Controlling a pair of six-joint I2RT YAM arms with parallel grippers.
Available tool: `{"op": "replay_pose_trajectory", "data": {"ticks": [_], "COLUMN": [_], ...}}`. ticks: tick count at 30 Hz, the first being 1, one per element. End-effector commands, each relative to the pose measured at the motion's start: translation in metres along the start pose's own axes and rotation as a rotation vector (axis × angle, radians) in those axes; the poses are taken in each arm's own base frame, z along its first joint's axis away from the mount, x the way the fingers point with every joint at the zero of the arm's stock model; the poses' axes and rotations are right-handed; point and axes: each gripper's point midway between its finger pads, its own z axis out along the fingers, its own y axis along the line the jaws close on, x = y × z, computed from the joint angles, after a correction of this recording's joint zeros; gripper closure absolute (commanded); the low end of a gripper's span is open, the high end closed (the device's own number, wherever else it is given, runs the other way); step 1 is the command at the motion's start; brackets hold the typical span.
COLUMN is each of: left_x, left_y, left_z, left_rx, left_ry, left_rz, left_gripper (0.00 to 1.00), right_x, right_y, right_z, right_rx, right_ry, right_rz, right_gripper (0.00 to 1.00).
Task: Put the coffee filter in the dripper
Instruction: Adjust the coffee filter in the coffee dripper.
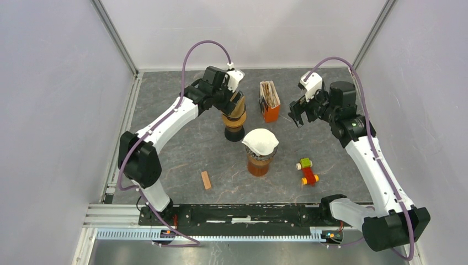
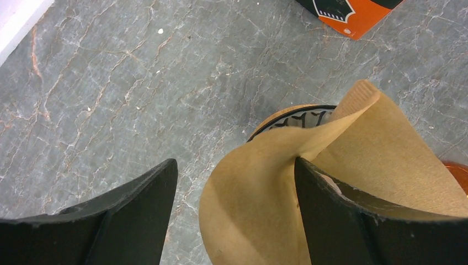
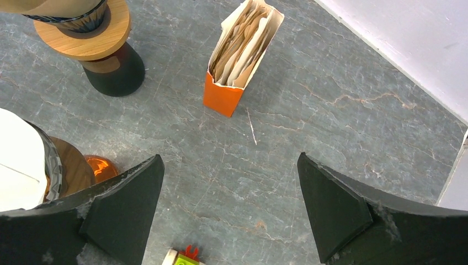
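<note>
At the near edge, 6 o'clock, a black and aluminium rail is carrying both arm bases. The counter is showing as a grey stone-patterned surface with pale and rust-coloured veining, and a metal frame is running along its left edge.

At 7 o'clock a small wooden block is lying flat. At 5 o'clock a toy of coloured blocks is lying well apart from it. At the centre an amber carafe is standing upright and carrying a white filter on top.

Just beyond, at 11 o'clock from the carafe, the dripper is sitting on a wooden collar over a black base. The brown coffee filter is sitting in the dripper's mouth, creased and rising well above the rim; whether it is fully seated cannot be told.

The left fingers are hovering over it, spread wide. The filter is leaning against the inner edge of one finger and standing clear of the other, so it is not being gripped.

At 1 o'clock an orange box of brown filters is standing upright with its top open. At 2 o'clock the right fingers are hanging fully spread above the counter, holding nothing.

On the far side, pale plain wall panels are enclosing three sides, with metal corner posts rising at 11 and 1 o'clock.
</note>
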Motion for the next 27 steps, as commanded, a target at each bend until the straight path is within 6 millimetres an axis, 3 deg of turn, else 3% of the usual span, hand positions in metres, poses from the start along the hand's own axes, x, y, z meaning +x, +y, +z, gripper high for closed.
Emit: {"op": "replay_pose_trajectory", "data": {"ticks": [1,15,23,27], "left_x": [0.0,0.013,0.009,-0.006], "left_y": [-0.004,-0.012,-0.01,-0.005], "left_z": [0.01,0.021,0.018,0.008], "left_rx": [0.021,0.053,0.05,0.035], "left_ry": [-0.007,0.043,0.049,0.015], "left_rz": [0.042,0.052,0.062,0.066], "left_gripper": [0.17,0.14,0.12,0.09], "right_x": [-0.011,-0.008,-0.007,-0.007], "right_y": [-0.001,-0.001,-0.001,-0.001], "right_z": [-0.004,-0.005,-0.005,-0.005], "right_rx": [0.003,-0.002,-0.006,-0.007], "right_ry": [-0.057,-0.066,-0.065,-0.067], "right_rz": [0.002,0.012,0.019,0.023], "right_gripper": [0.02,0.02,0.02,0.02]}}
